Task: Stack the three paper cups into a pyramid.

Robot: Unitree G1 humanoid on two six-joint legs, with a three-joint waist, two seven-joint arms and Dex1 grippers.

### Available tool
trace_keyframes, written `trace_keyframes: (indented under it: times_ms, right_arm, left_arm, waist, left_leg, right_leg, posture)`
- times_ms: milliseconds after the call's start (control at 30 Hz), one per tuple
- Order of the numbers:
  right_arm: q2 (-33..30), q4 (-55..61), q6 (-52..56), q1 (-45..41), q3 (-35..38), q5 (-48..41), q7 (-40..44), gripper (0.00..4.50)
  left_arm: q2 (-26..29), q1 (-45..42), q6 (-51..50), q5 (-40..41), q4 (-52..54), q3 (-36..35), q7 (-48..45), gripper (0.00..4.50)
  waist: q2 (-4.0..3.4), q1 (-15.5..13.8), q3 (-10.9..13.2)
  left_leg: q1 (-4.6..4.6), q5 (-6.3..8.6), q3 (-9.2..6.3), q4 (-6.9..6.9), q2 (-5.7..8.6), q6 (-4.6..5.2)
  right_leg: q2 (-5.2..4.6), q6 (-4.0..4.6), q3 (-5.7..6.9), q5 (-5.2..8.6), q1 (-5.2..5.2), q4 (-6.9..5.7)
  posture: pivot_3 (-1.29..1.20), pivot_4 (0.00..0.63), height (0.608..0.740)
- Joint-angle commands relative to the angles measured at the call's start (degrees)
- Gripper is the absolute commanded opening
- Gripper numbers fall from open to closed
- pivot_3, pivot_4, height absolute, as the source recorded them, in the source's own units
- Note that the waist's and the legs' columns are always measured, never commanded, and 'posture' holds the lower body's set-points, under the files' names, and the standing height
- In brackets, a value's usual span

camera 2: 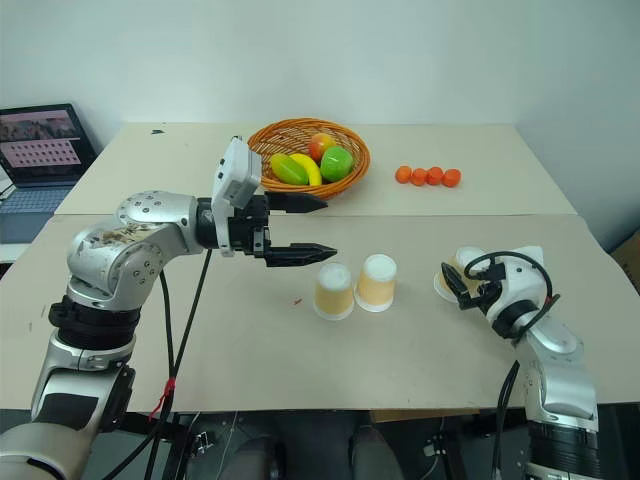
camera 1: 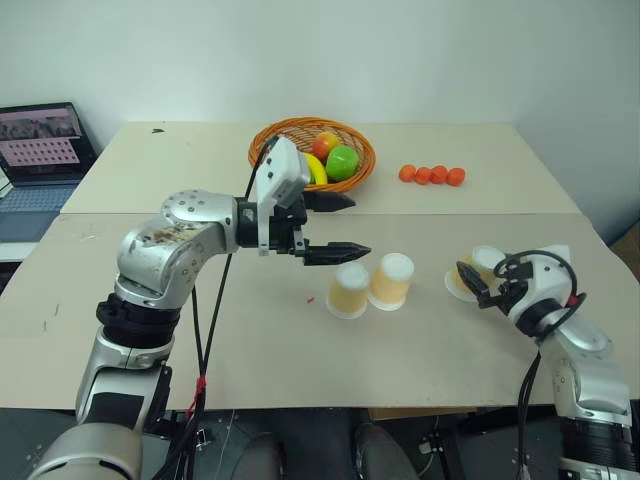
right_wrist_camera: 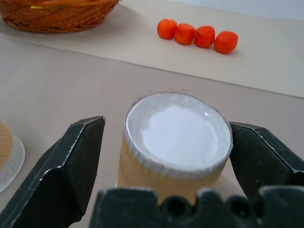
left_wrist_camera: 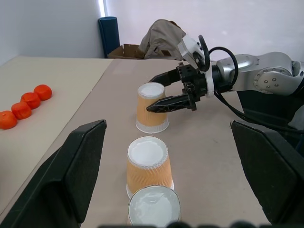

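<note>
While both grippers' fingers stand apart, three cups (camera 1: 390,280) sit on the beige table (camera 1: 250,340).

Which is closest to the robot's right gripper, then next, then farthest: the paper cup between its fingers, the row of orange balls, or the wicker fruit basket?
1. Pale orange paper cup, between the open right gripper fingers.
2. Row of small orange balls, beyond the cup.
3. Woven wicker fruit basket, farthest, off to the side.

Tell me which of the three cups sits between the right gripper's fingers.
The lone cup at the table's right end, between the open right gripper fingers; the other two stand together mid-table.
</note>
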State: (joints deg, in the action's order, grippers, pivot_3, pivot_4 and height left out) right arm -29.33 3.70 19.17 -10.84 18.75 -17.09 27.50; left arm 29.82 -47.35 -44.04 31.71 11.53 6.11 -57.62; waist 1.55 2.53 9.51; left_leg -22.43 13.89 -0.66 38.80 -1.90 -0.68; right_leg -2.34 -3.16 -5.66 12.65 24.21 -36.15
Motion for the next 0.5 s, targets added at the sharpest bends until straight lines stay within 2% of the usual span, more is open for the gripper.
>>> trace_keyframes:
  times_ms: [33, 300, 333, 433, 500]
  right_arm:
    - [-1.2, 0.1, -0.5, -2.3, 0.1, -0.5, 0.3, 4.5]
    - [-1.5, -1.8, -1.4, -2.6, -0.1, -0.1, 1.0, 4.5]
    - [-1.5, -2.0, -1.5, -2.4, -0.2, -0.1, 1.1, 4.09]
    - [-1.4, -2.7, -1.8, -2.4, -0.2, 0.2, 1.1, 3.27]
    - [-1.4, -3.1, -2.0, -2.6, -0.2, 0.3, 1.2, 3.27]
  left_arm:
    - [0.0, 0.1, 0.7, 0.7, 1.6, -0.6, 0.4, 4.46]
    - [2.2, 1.3, 1.2, 0.0, 1.9, -0.8, 0.1, 4.46]
    - [2.4, 1.3, 1.2, 0.1, 2.0, -0.8, 0.2, 4.5]
    - [2.4, 1.3, 1.0, 0.3, 2.0, -0.8, 0.4, 4.5]
    - [2.3, 1.3, 1.0, 0.4, 2.0, -0.8, 0.4, 4.5]
  waist:
    - [0.0, 0.0, 0.0]
    - [0.0, 0.0, 0.0]
    - [0.0, 0.0, 0.0]
    - [0.0, 0.0, 0.0]
    - [0.0, 0.0, 0.0]
  left_leg:
    - [0.0, 0.0, 0.0, 0.0, 0.0, 0.0]
    - [0.0, 0.0, 0.0, -0.02, 0.0, 0.0]
    - [0.0, 0.0, 0.0, -0.01, 0.0, 0.0]
    - [0.0, 0.0, 0.0, 0.0, 0.0, 0.0]
    - [0.0, 0.0, 0.0, -0.01, 0.0, 0.0]
  right_leg:
    - [0.0, 0.0, 0.0, 0.0, 0.0, 0.0]
    - [0.0, 0.03, 0.0, -0.01, 0.02, 0.0]
    - [0.0, 0.02, 0.0, -0.01, 0.02, 0.0]
    - [0.0, 0.02, 0.0, -0.01, 0.01, 0.0]
    - [0.0, 0.02, 0.0, -0.01, 0.01, 0.0]
  posture:
    - [0.0, 0.15, 0.734]
    - [0.0, 0.15, 0.734]
    - [0.0, 0.15, 0.734]
    - [0.0, 0.15, 0.734]
    - [0.0, 0.15, 0.734]
